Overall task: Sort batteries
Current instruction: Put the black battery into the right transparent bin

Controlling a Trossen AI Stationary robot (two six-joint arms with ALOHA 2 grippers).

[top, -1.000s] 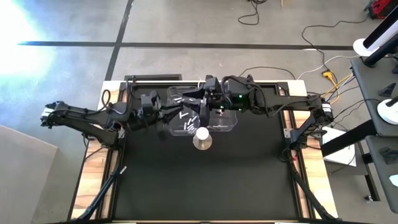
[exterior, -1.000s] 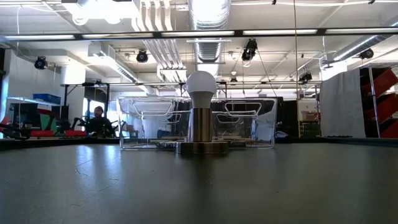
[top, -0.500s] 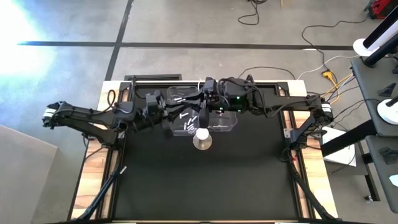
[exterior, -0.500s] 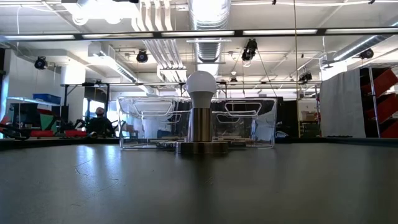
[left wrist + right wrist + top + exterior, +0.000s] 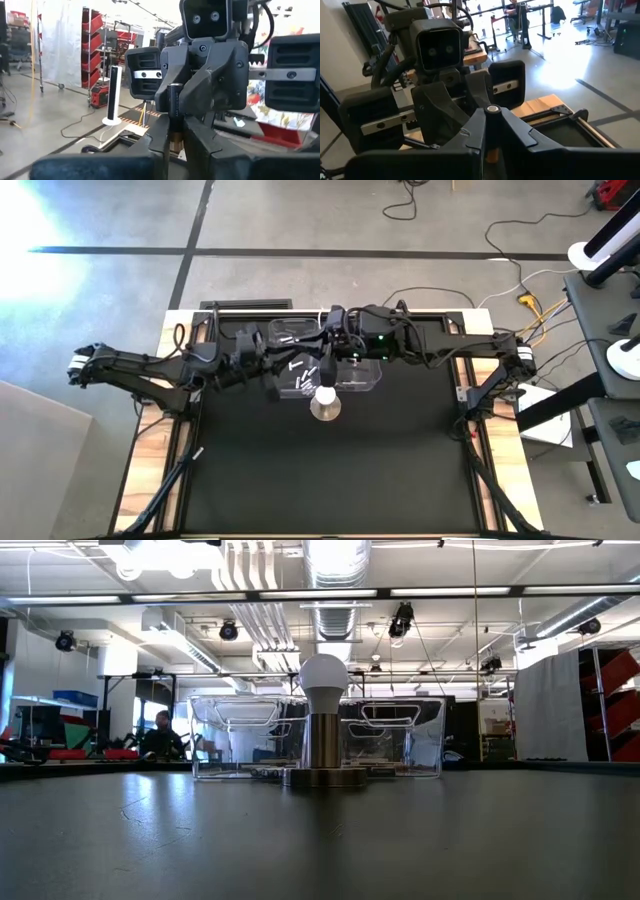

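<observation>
Clear plastic bins (image 5: 330, 360) sit directly beneath both grippers, their walls hemming the space below; black tabletop (image 5: 330, 470) lies open nearer the camera, past the white-bulbed metal stand (image 5: 325, 402). One dark cylindrical battery (image 5: 174, 102) stands between the facing grippers: left gripper (image 5: 174, 131) and right gripper (image 5: 492, 131) both clamp it, opposite ends.

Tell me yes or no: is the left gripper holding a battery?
Yes. The left gripper is shut on a dark battery standing upright between its fingers, facing the right gripper.
</observation>
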